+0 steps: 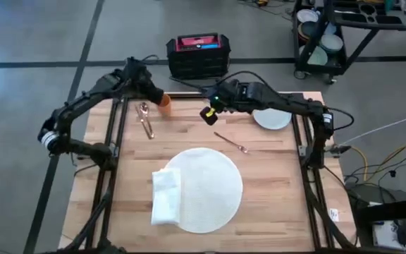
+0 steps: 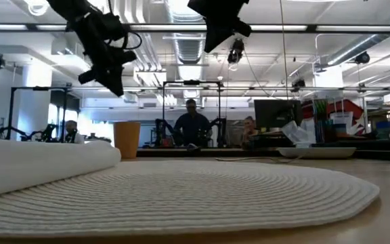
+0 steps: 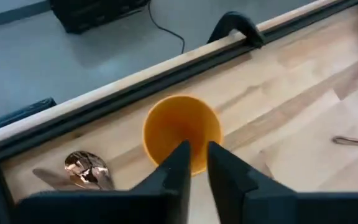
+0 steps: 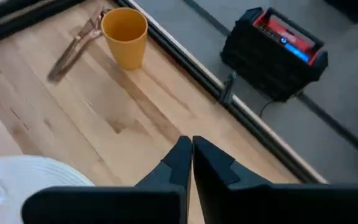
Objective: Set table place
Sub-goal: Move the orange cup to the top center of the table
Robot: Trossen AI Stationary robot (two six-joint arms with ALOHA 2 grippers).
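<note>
Left gripper (image 3: 194, 163): jaws narrowly parted, empty, poised over the orange cup (image 3: 182, 131) at the counter's (image 1: 273, 176) far edge; a narrow gap risks striking the rim and tipping the cup onto the spoons (image 1: 145, 118) just beside it. Right gripper (image 4: 188, 158): jaws closed, empty, near the far edge. Round white mat (image 1: 206, 189): centre, bare but for a folded napkin (image 1: 165, 196) overlapping its left edge.

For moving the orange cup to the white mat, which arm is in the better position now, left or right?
Left. The left gripper hovers directly over the orange cup, fingers slightly apart above its rim. The right gripper is shut, empty and farther from the cup, toward the plate.
</note>
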